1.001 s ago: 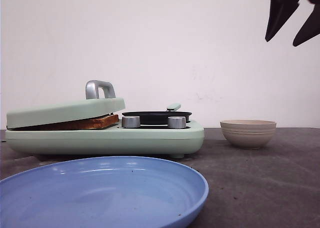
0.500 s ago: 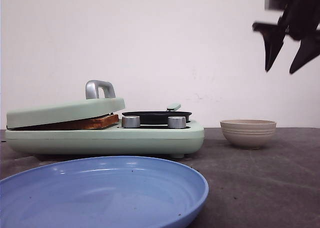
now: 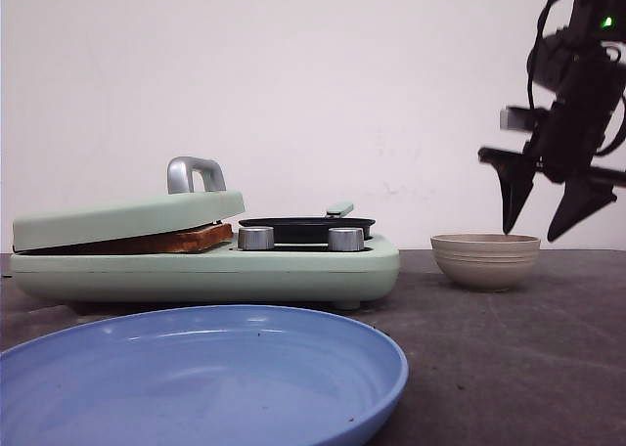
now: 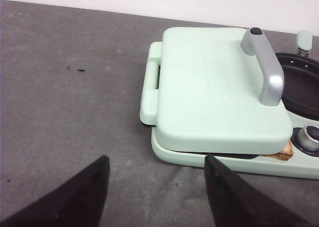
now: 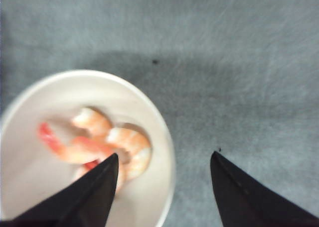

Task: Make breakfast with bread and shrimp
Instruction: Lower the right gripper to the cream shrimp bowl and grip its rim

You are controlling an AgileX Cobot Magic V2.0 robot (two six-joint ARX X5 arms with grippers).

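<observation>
I find the bread (image 3: 181,239) lying flat inside the mint-green sandwich maker (image 3: 205,265), under its tilted lid (image 4: 219,87). In the front view its long edge runs left to right, and a toasted corner shows at the lid's open side beside the knobs (image 3: 256,238). In the left wrist view only a brown corner is visible at the lid edge.

The shrimp (image 5: 99,145) sit in the beige bowl (image 3: 485,260), on the surface to the right of the appliance. They lie curled in a small cluster; I cannot give one direction for them, though one red tail points away from the pile.

The right gripper (image 3: 544,211) hangs just above the bowl's right side, jaws apart and tips pointing down. In its own wrist view one fingertip lies over the bowl, the other over bare surface.

The left gripper (image 4: 159,197) has its jaws apart over grey surface, near the closed lid's hinge side.

Against the frame one second earlier, the right gripper has come down from the upper right corner to bowl level. The sandwich maker, bowl and blue plate (image 3: 196,378) are unchanged.
</observation>
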